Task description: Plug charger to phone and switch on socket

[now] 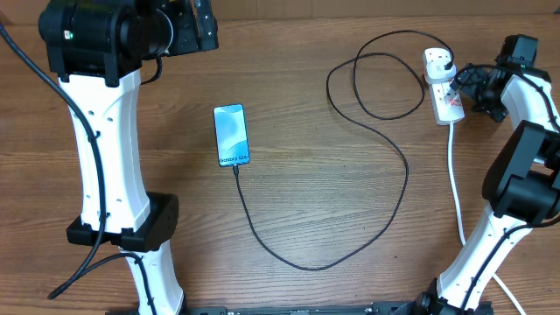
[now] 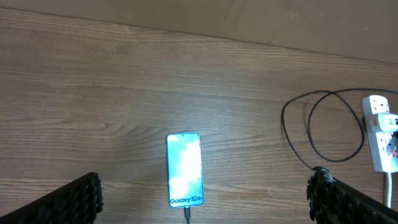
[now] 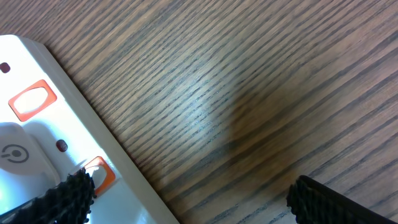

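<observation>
The phone (image 1: 232,134) lies screen-up left of the table's middle, its "Galaxy S24+" edge toward the front. It also shows in the left wrist view (image 2: 184,168). The black charger cable (image 1: 385,140) has its tip in the phone's front edge, loops across the table, and ends in a plug on the white socket strip (image 1: 444,94) at the back right. My left gripper (image 2: 202,199) is open, high above the phone. My right gripper (image 3: 186,199) is open at the strip (image 3: 37,137), one finger beside an orange-red switch (image 3: 99,173).
The strip's thick white lead (image 1: 457,188) runs toward the front along the right arm's base. The left arm's base (image 1: 122,219) stands at the front left. Bare wood surrounds the phone.
</observation>
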Available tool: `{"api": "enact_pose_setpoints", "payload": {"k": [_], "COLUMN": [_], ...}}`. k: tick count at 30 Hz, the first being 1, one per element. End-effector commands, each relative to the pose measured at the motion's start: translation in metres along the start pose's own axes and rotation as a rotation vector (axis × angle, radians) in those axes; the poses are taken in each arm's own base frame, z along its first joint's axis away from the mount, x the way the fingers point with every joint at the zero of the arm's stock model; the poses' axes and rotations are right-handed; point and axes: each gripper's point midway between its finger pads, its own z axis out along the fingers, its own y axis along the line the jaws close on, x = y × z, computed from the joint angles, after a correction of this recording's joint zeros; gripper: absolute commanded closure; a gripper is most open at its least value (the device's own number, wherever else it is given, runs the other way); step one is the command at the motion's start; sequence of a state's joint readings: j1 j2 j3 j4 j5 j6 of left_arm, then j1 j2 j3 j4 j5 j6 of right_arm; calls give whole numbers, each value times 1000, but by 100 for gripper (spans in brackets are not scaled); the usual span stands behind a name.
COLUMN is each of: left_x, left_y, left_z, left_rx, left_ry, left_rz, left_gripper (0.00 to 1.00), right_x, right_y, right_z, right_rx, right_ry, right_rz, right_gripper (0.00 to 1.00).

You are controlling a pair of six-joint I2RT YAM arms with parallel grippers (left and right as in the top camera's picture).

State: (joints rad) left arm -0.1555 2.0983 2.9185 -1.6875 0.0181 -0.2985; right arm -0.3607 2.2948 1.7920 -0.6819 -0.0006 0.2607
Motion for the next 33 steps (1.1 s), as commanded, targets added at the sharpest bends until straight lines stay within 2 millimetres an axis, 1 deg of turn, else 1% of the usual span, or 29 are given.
{"api": "enact_pose_setpoints", "payload": {"k": [1, 6, 8, 13, 16, 22, 29, 31, 33], "left_x": [1, 1, 1, 1, 1, 1, 1, 1, 1], "left_y": [0, 0, 0, 0, 0, 0, 0, 0, 0], "left_z": [3, 3, 3, 3, 3, 3, 3, 3, 3], "left_rx": [-1, -1, -1, -1, -1, -1, -1, -1, -1], "left_ry": [7, 7, 7, 7, 7, 7, 7, 7, 7], "left_rz": [15, 15, 15, 15, 15, 15, 15, 15, 15], "left_gripper": [1, 0, 0, 0, 0, 0, 1, 0, 1], "right_x": [13, 17, 21, 33, 33, 20, 1, -5, -11], "right_y": [1, 2, 6, 7, 8, 1, 7, 2, 3], "right_z": [13, 16, 20, 35, 36, 30, 15, 11, 7], "right_rx": [-12, -17, -31, -24, -24, 24, 18, 57, 58], "right_ry": [42, 52, 66, 96, 93, 62, 29, 10, -4], "right_rz": [-5, -12, -40, -48, -48, -14, -2, 41, 45], "right_gripper": [0, 0, 0, 0, 0, 0, 0, 0, 0]}}
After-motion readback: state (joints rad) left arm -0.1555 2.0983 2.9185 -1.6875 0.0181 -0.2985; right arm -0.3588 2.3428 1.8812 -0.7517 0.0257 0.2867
